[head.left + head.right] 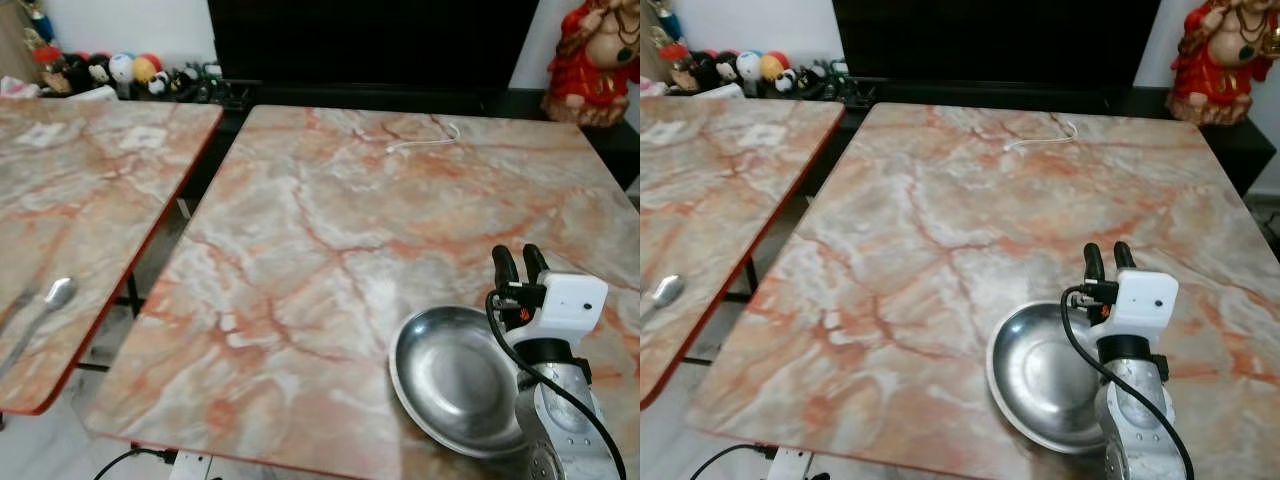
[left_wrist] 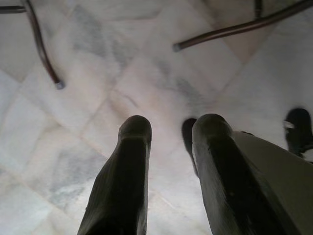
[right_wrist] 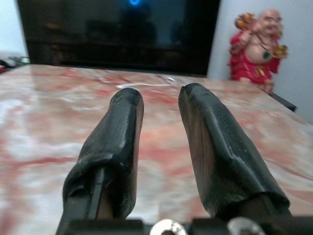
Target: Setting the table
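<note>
Table: a marble-patterned top [image 1: 330, 230] in orange and grey lay ahead, with a second matching table [image 1: 90, 200] to its left across a narrow gap.
Bowl: a steel bowl [image 1: 455, 375] sat empty and upright near the front edge of the main table, toward its front right corner.
Right gripper: the right gripper [image 1: 519, 264] hung over the bowl's right rim, fingers pointing toward the far edge. The wrist view showed them slightly parted with only tabletop between, nothing held.
Left gripper: the left gripper [image 2: 168, 127] hung low, pointed at a pale tiled floor [image 2: 98, 73]. Its two fingers stood a little apart, gripping nothing.
Spoon: a spoon [image 1: 45, 305] lay near the front edge of the left table, bowl end toward the far edge.
Cable: a thin white cable [image 1: 425, 138] curled close to the far edge of the main table, right of centre.
Figurine: a red and gold figurine [image 1: 595, 55] stood beyond the far right corner, off the table.
Toys: a row of small colourful toys [image 1: 120, 70] sat past the left table's far edge.
Screen: a dark screen [image 1: 370, 40] spanned the background behind the main table.
</note>
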Motion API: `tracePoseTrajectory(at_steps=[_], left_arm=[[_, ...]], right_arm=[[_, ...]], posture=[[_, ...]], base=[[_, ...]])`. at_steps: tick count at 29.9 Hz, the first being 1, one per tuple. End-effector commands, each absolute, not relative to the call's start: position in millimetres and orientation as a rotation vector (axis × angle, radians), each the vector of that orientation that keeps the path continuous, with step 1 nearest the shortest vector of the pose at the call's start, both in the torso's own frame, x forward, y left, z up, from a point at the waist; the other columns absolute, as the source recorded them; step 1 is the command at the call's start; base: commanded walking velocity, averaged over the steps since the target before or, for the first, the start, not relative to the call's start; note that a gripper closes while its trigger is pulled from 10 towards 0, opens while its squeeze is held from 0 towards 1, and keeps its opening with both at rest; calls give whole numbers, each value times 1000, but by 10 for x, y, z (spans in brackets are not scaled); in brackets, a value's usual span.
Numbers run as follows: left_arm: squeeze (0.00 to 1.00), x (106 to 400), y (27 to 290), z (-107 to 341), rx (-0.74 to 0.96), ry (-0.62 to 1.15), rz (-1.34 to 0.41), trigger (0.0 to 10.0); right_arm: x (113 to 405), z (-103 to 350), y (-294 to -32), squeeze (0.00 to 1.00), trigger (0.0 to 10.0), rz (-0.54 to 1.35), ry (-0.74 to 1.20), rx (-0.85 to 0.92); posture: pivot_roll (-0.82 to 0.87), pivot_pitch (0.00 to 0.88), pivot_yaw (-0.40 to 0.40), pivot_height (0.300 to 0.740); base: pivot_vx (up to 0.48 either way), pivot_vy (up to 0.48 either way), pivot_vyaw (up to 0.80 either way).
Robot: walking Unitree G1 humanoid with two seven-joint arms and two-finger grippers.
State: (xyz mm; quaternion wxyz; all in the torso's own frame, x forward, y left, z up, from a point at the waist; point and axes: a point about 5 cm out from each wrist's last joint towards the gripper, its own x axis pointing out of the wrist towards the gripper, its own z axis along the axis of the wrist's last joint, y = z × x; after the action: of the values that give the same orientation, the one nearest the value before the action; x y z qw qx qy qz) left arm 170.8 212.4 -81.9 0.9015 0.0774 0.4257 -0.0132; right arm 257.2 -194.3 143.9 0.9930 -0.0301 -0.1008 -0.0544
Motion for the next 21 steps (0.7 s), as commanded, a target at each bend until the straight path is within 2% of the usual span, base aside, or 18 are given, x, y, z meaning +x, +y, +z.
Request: tracePoseTrajectory(at_steps=[1,7,21], left_arm=[[0,1602,2178,-860,164,921,-8,10000],[0,1589,2179,-866,162,925,-5,10000],[0,1597,2162,-866,152,918,6,10000]], right_arm=[[2596,1456,-1876,0,10000,-97,-219,-50],[2634,1468,-1752,0,10000,-58,-239,-44],[2715,1482,-1669,0,10000,-14,-244,-44]], posture=[[-116,22,19,740],[-109,14,17,740],[-98,15,10,740]], base=[[0,480,0],[0,480,0],[0,480,0]])
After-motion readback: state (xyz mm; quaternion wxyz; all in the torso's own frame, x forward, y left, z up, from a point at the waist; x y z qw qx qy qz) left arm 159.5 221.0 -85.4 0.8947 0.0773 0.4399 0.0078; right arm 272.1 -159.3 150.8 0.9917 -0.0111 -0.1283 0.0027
